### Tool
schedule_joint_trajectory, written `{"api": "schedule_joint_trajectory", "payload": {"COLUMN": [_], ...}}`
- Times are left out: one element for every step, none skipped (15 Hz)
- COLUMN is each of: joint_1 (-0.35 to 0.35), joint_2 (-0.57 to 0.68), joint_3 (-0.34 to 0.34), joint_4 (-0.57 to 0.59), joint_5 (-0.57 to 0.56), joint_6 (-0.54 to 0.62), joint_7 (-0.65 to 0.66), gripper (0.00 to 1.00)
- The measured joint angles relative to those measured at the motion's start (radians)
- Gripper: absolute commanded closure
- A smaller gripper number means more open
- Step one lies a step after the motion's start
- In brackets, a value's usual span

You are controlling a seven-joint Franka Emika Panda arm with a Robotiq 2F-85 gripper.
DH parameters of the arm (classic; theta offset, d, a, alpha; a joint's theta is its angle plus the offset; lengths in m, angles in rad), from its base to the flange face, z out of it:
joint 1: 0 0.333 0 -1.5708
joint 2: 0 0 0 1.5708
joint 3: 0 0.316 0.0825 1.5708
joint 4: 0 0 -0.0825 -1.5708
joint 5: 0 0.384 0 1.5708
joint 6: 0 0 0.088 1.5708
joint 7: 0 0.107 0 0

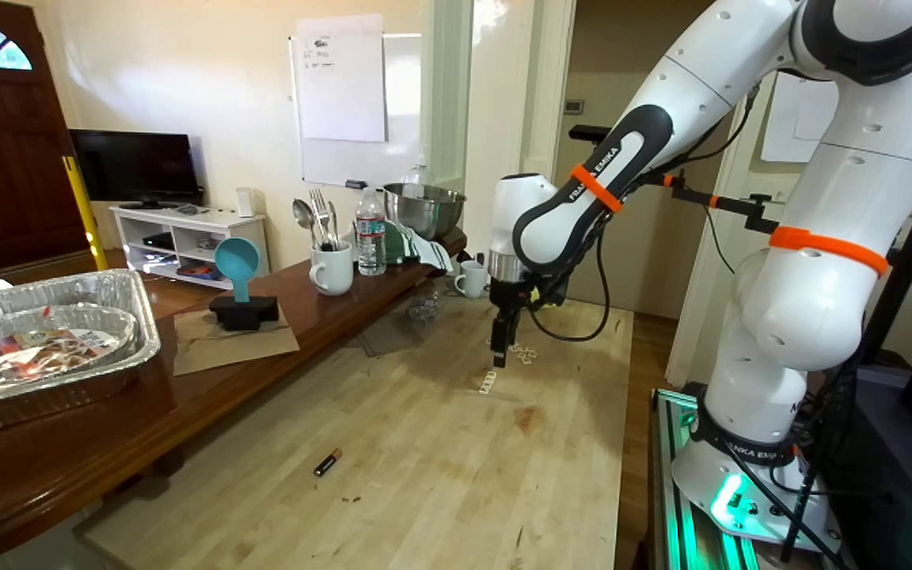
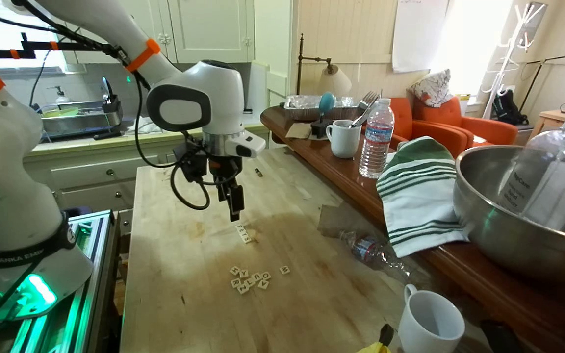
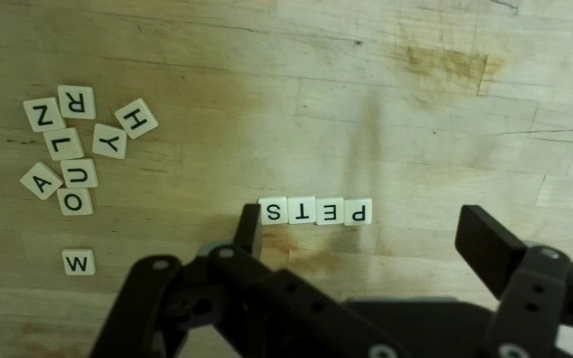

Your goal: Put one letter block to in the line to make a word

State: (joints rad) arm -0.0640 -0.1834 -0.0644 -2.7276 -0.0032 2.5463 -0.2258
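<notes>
- While the white arm (image 1: 693,83) slants in from the upper right of an exterior view, its gripper (image 3: 366,233) hangs over the pale wooden table (image 1: 440,475); in the wrist view the fingers (image 3: 490,251) stand spread wide across the bottom of the frame.
- Just below the centre of the wrist view lies the row of letter blocks (image 3: 318,211), four side by side and upside down there; from right to left they read P, E, T, S.
- In the frame the row sits between the two fingers, with the S block (image 3: 273,211) just beside the finger at the left.
- At the upper left are an R block (image 3: 76,102), an N-or-Z block (image 3: 44,115) (I cannot tell which), an H block (image 3: 136,118) and a Y block (image 3: 110,141).
- Below the first two, an L block (image 3: 63,144), a U block (image 3: 78,173) and an O block (image 3: 74,202) run downward, with an askew A block (image 3: 41,181) left of the U.
- Apart from these, at the lower left, lies a W-or-M block (image 3: 78,262).
- In an exterior view a battery (image 1: 328,462) lies on the table, low and left of centre.
- Along the dark wooden bar (image 1: 163,408) there stand foil trays (image 1: 131,293), a mug of cutlery (image 1: 333,273) and a water bottle (image 1: 370,237), from the left edge toward the centre.
</notes>
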Motion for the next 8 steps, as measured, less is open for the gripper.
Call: {"api": "schedule_joint_trajectory", "payload": {"joint_1": [0.000, 0.000, 0.000, 0.000, 0.000, 0.000, 0.000, 0.000], "joint_2": [-0.004, -0.007, -0.010, -0.013, -0.016, -0.018, -0.020, -0.022], "joint_3": [0.000, 0.000, 0.000, 0.000, 0.000, 0.000, 0.000, 0.000], "joint_4": [0.000, 0.000, 0.000, 0.000, 0.000, 0.000, 0.000, 0.000], "joint_5": [0.000, -0.001, -0.002, -0.005, -0.009, -0.014, -0.018, -0.020], "joint_6": [-0.003, -0.006, -0.008, -0.012, -0.017, -0.020, -0.022, -0.023], "joint_7": [0.000, 0.000, 0.000, 0.000, 0.000, 0.000, 0.000, 0.000], "gripper": [0.00, 0.00, 0.00, 0.00, 0.00, 0.00, 0.00, 0.00]}}
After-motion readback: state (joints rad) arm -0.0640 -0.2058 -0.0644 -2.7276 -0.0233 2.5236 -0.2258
